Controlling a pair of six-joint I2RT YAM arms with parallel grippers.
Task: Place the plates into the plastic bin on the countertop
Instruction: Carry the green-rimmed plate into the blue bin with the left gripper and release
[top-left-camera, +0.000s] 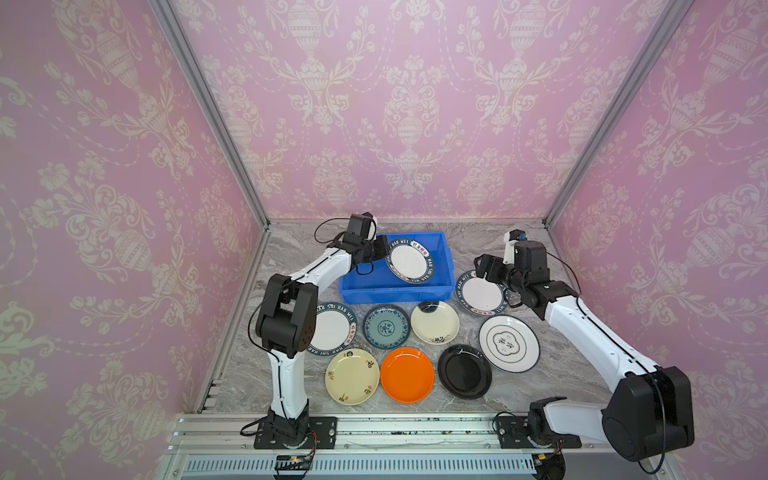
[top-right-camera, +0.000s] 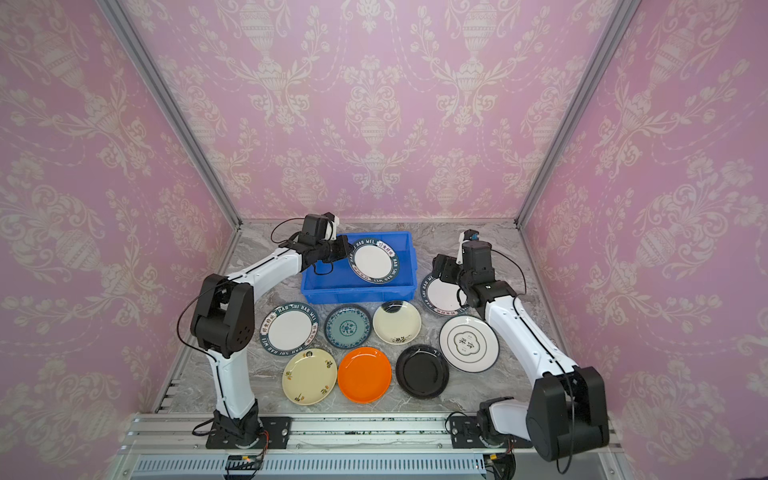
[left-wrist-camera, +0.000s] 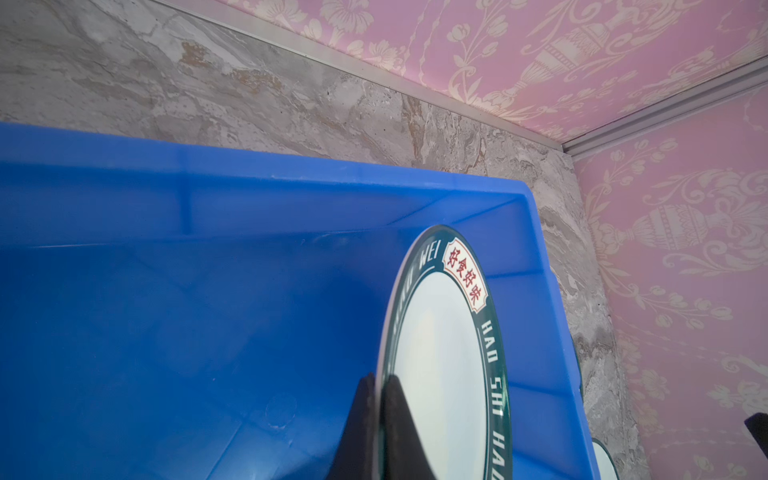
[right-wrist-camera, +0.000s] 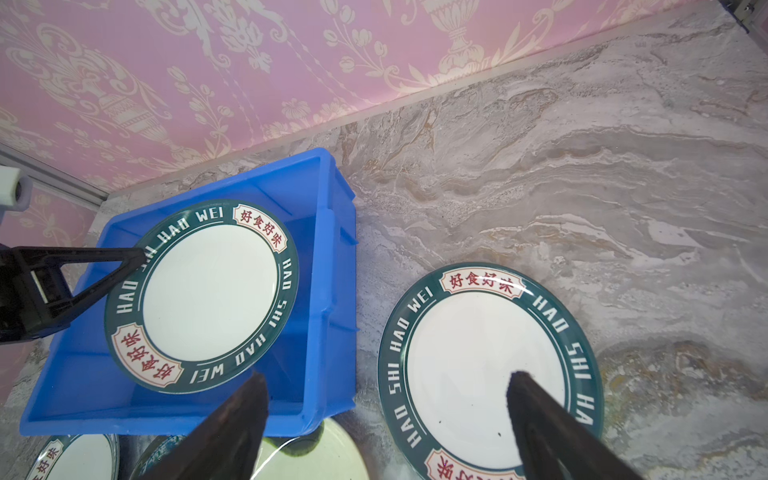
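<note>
Now, key relation: lettered plate hangs tilted inside the mouth of the blue plastic bin, just right of the left tool, with bare bin floor beneath it.
Left tool: pressed together on that plate's left rim, pinching it edge-on.
Touchdown: cannot tell whether the low edge meets the bin floor.
Right tool: spread wide, holding nothing, hovering over a second lettered plate on the desk just beside the bin.
Judgement: release looks next; the right arm is nearer that second plate.
</note>
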